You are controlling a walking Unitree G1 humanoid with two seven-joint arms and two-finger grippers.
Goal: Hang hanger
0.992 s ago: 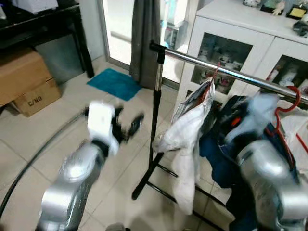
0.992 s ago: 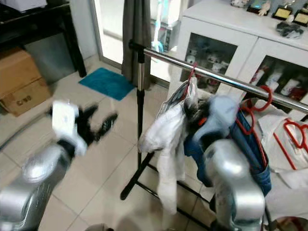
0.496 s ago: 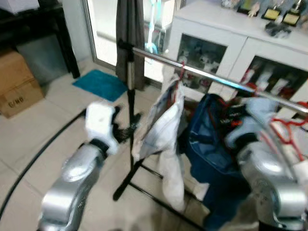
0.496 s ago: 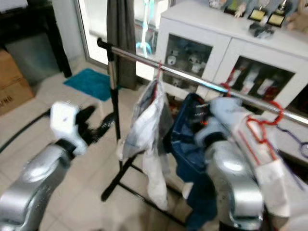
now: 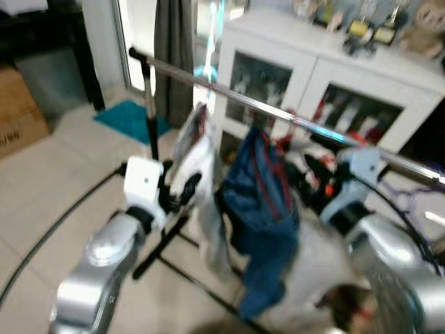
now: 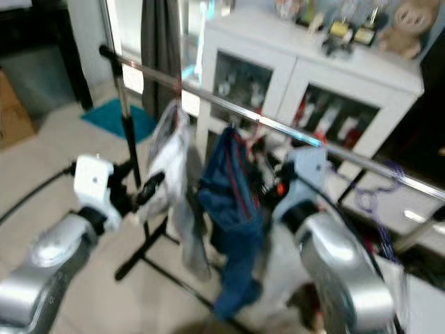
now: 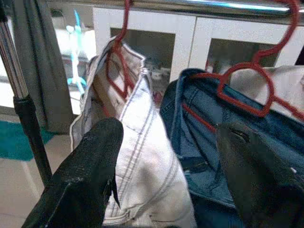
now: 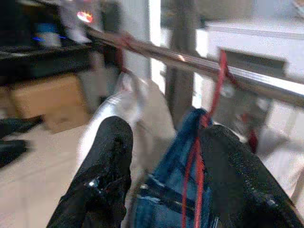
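Note:
A chrome rail [image 5: 278, 111] on a black stand carries a white garment [image 5: 198, 156] and blue jeans [image 5: 261, 202], each on a red hanger. In the left wrist view the jeans' red hanger [image 7: 247, 88] hooks over the rail [image 7: 213, 5] beside the white garment [image 7: 137, 156]. My left gripper [image 5: 182, 189] is open, close in front of the white garment. My right gripper [image 8: 165, 128] is open too, just before the jeans, and their red hanger [image 8: 197, 161] runs down between its fingers [image 8: 107, 166]. I cannot tell whether they touch it.
A white cabinet [image 5: 299, 62] with glass doors stands behind the rack, with trophies and a plush toy on top. A dark curtain [image 5: 170, 35], a teal mat [image 5: 125, 118] and a cardboard box [image 5: 17, 115] are at the left. A black cable [image 5: 62, 223] runs from my left gripper, above the floor.
The whole picture has shifted, so the camera moved along the rack to the right. My left gripper now sits nearer the white garment, and the jeans hang close beside it.

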